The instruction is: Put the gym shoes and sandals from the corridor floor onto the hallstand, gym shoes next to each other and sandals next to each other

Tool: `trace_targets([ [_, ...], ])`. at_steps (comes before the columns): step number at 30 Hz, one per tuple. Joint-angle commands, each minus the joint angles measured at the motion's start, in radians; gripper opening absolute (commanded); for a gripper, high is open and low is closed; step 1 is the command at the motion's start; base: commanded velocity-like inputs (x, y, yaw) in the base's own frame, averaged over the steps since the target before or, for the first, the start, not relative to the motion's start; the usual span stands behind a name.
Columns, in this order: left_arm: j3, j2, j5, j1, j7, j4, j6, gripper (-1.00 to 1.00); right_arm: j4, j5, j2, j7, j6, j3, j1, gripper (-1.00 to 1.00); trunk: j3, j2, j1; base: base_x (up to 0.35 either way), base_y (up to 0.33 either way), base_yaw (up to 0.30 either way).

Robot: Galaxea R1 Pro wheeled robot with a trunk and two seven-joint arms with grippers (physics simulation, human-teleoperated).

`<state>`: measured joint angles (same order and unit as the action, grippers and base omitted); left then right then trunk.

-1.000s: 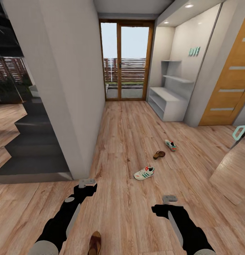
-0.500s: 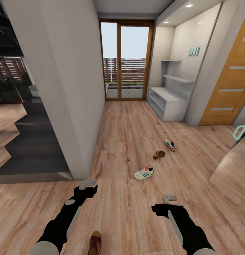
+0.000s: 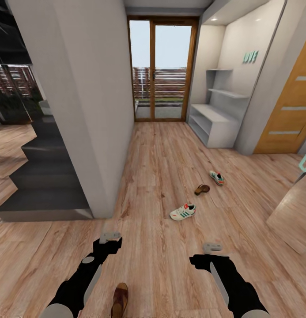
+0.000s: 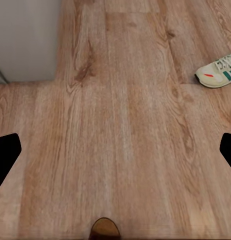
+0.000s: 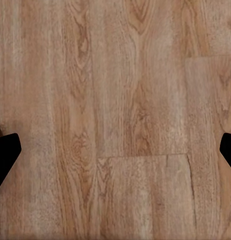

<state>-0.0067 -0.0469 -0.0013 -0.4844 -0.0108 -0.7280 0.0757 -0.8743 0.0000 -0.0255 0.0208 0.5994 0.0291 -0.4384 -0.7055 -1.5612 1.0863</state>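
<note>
Since camera advance, gym shoes [image 3: 182,212] slightly nearer.

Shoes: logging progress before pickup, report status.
Both grippers, left and right, open, empty. Two gym shoes and two sandals on floor. Rack ahead.

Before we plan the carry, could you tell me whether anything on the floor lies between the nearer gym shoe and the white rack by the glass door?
Something does. From the nearer gym shoe, wood-plank floor runs to the white rack. The brown sandal and the second gym shoe lie along that way, but low and easily passed.
</note>
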Motion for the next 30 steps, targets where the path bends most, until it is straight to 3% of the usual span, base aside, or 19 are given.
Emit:
trace_targets([
  [1, 0.0, 0.0, 0.0, 0.0, -0.001, 0.01, -0.005, 1.0, -0.002, 0.0, -0.001, 0.002, 0.005, 0.003, 0.0, 1.0, -0.006, -0.008, 0.004, 0.0, 0.0, 0.108],
  [7, 0.003, 0.001, -0.001, 0.0, -0.001, 0.09, -0.058, 1.0, -0.002, 0.0, -0.001, 0.002, 0.005, 0.003, 0.0, 1.0, -0.034, -0.05, 0.027, 0.0, 0.0, 0.11],
  [17, 0.002, 0.001, -0.002, 0.0, 0.0, 0.115, -0.097, 1.0, -0.002, 0.0, -0.001, 0.002, 0.005, 0.002, 0.0, 1.0, -0.05, -0.05, 0.027, -0.001, 0.0, 0.111],
  [30, 0.001, 0.0, -0.002, 0.0, 0.0, 0.116, -0.1, 1.0, -0.002, 0.0, -0.001, 0.002, 0.005, 0.003, 0.0, 1.0, -0.071, -0.05, 0.027, -0.129, 0.0, 0.049],
])
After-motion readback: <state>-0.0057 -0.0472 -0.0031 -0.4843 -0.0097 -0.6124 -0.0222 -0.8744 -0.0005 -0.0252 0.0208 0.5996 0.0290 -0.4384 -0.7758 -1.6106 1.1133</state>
